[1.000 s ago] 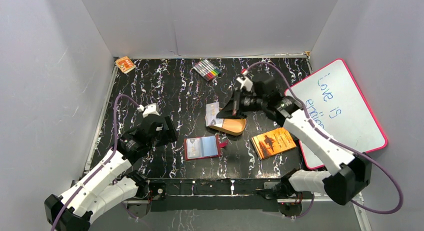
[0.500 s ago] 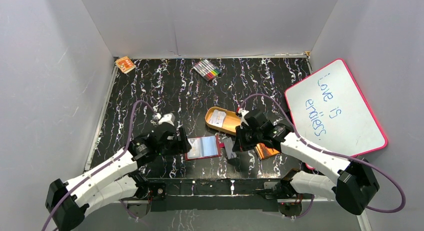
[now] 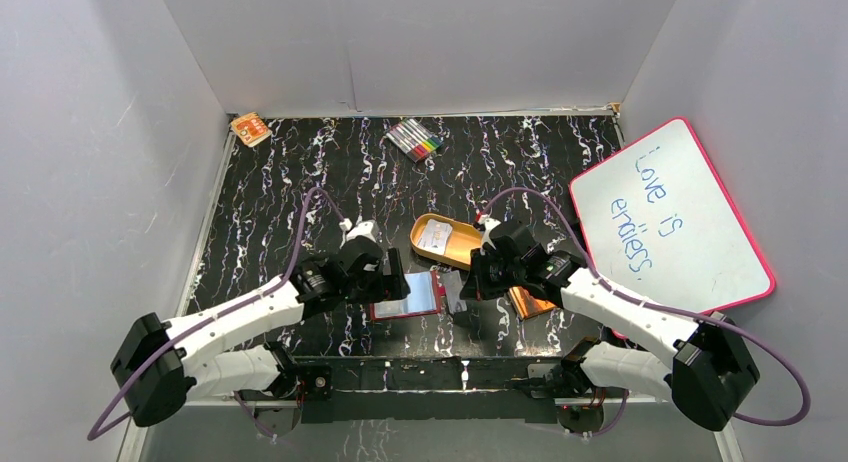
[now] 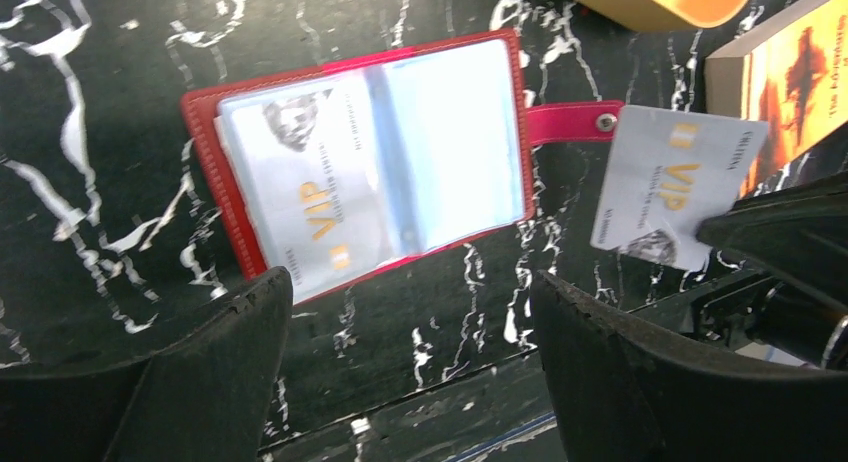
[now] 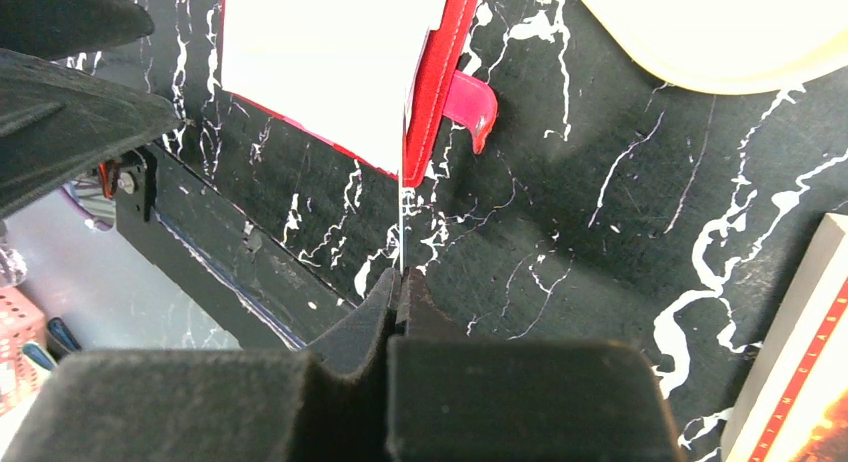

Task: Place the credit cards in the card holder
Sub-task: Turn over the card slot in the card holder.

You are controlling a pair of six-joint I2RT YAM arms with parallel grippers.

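Observation:
The red card holder [image 3: 410,296] lies open near the front edge, with one VIP card [image 4: 305,197] in its left sleeve and its snap tab [image 4: 570,122] pointing right. My left gripper [image 3: 388,282] is open and empty, its jaws wide, just over the holder's left side [image 4: 410,282]. My right gripper [image 3: 468,288] is shut on a pale grey VIP credit card [image 4: 675,187], held just right of the holder above the table. That card shows edge-on in the right wrist view [image 5: 401,202], by the holder's red edge [image 5: 440,82]. Another card [image 3: 432,236] lies in the orange tray [image 3: 468,248].
An orange-brown book [image 3: 532,302] lies under my right arm. A whiteboard [image 3: 690,222] leans at the right. Markers [image 3: 415,139] and a small orange packet [image 3: 250,129] lie at the back. The table's front edge [image 4: 480,382] is close below the holder.
My right gripper came from the tray down to the holder's right side with the card. My left gripper moved right, up to the holder's left side.

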